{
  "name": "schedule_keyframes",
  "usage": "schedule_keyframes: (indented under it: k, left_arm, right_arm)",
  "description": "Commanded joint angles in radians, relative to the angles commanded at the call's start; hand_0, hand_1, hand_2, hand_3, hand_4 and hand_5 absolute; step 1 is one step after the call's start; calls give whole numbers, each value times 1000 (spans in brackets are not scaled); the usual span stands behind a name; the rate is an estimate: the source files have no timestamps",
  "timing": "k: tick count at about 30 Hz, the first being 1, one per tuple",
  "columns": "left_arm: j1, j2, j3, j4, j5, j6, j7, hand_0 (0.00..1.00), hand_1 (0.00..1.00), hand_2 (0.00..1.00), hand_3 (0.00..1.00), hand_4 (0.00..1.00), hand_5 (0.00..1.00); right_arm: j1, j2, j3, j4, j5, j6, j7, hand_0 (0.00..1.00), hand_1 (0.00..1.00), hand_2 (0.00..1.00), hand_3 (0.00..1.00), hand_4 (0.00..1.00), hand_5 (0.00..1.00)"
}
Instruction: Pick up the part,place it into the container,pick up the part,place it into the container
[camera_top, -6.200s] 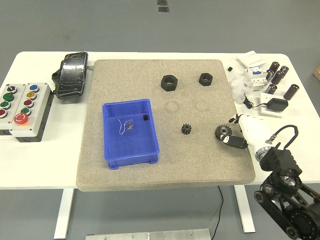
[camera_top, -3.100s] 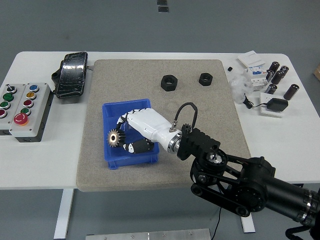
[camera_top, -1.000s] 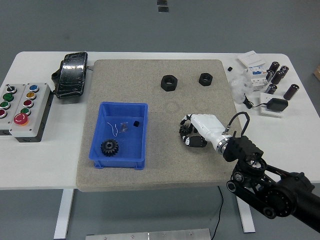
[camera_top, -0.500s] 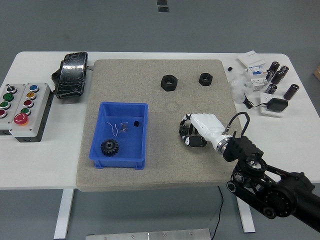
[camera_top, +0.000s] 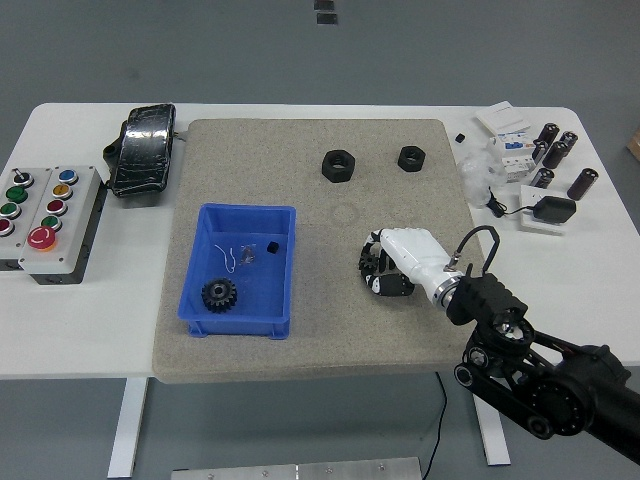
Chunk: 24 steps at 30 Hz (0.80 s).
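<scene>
A blue bin (camera_top: 247, 209) sits on the left half of the beige mat (camera_top: 300, 330). A large black gear (camera_top: 217, 294) lies flat in its near left corner. A small black piece (camera_top: 270, 246) and a bit of wire (camera_top: 240, 254) lie toward its far side. My right hand (camera_top: 381, 267) rests on the mat right of the bin. Its white fingers (camera_top: 393, 284) are curled down around the small black gear (camera_top: 369, 263), which shows only as dark teeth between them. The left arm is out of view.
Two black hex nuts (camera_top: 338, 164) (camera_top: 411, 157) lie at the mat's far side. A button box (camera_top: 50, 215) and a black wrapped object (camera_top: 145, 148) sit at the left. Cylinders, breakers (camera_top: 530, 150) and a black adapter (camera_top: 553, 210) crowd the far right corner.
The right hand carried the large gear into the bin and let it go. The bin slid left. The hand then came back right and closed over the small gear, barely moving since.
</scene>
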Motion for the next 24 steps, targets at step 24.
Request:
schedule_keyframes:
  k: [24]
  left_arm:
    - [2,-2,-12,0,16,-3,7,655,664,641,664,708,289]
  right_arm:
    - [153,108,-114,193,140,-20,57,614,674,679,636,562,176]
